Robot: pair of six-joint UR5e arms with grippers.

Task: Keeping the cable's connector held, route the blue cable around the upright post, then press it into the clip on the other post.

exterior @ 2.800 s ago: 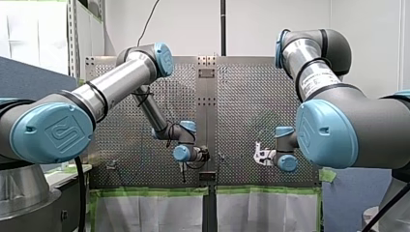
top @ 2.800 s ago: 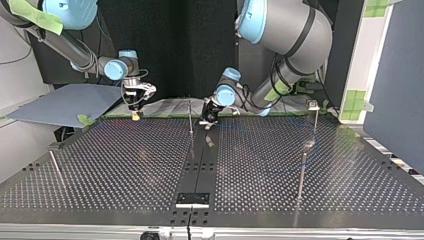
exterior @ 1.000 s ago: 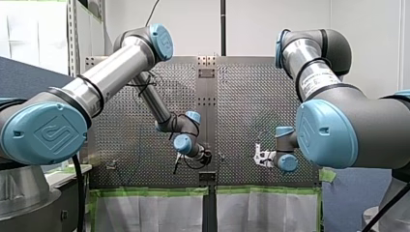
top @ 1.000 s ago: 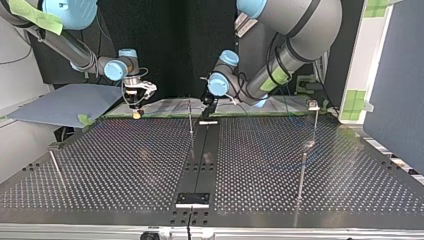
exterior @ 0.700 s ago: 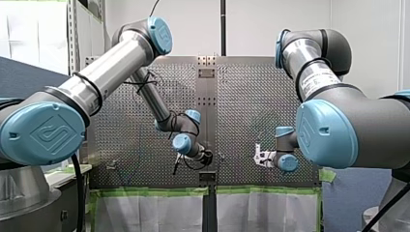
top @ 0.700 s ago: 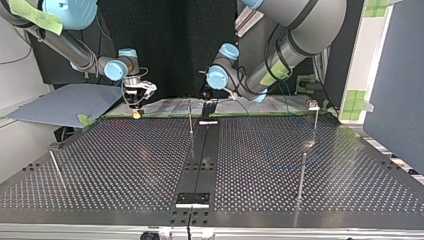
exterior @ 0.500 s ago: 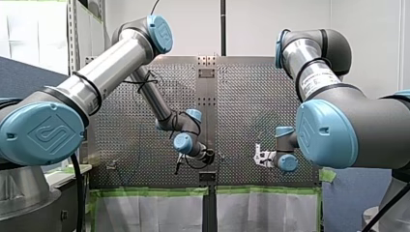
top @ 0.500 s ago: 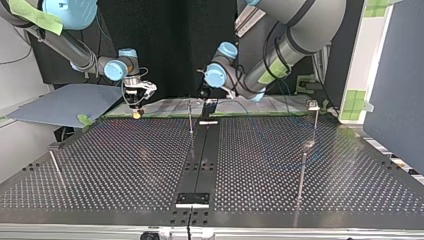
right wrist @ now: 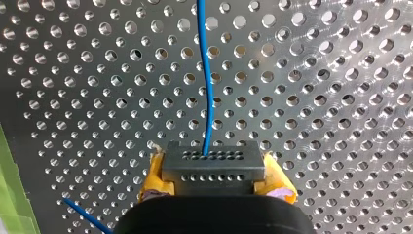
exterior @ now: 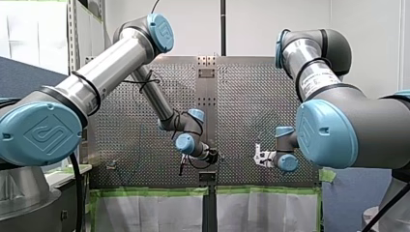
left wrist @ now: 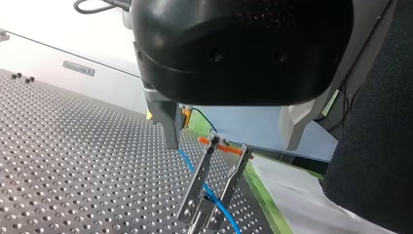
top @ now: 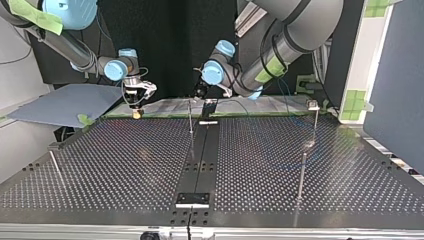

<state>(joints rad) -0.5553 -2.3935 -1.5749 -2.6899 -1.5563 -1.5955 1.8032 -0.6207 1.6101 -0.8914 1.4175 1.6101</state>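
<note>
In the right wrist view my right gripper [right wrist: 213,181] is shut on the dark grey connector [right wrist: 213,165], which sits between its yellow pads [right wrist: 152,171]. The blue cable [right wrist: 206,92] runs out of the connector over the perforated plate. In the left wrist view my left gripper [left wrist: 232,145] stands wide open with nothing in it. Just ahead of its fingers is the metal clip [left wrist: 197,184], and the blue cable [left wrist: 215,197] lies between the clip's two prongs. In the top view my left gripper [top: 200,95] hangs behind the middle post [top: 190,118]; my right gripper [top: 136,106] is at the far edge.
Further thin posts stand at the top view's right [top: 315,116], near right [top: 301,176] and near left [top: 55,167]. A black strip [top: 202,150] runs down the table's middle. Green tape [top: 86,120] and a grey-blue sheet [top: 65,102] lie past the far edge.
My left arm has swung a little towards the top view's left, and its gripper now sits behind the middle post. My right arm and the connector have not moved.
</note>
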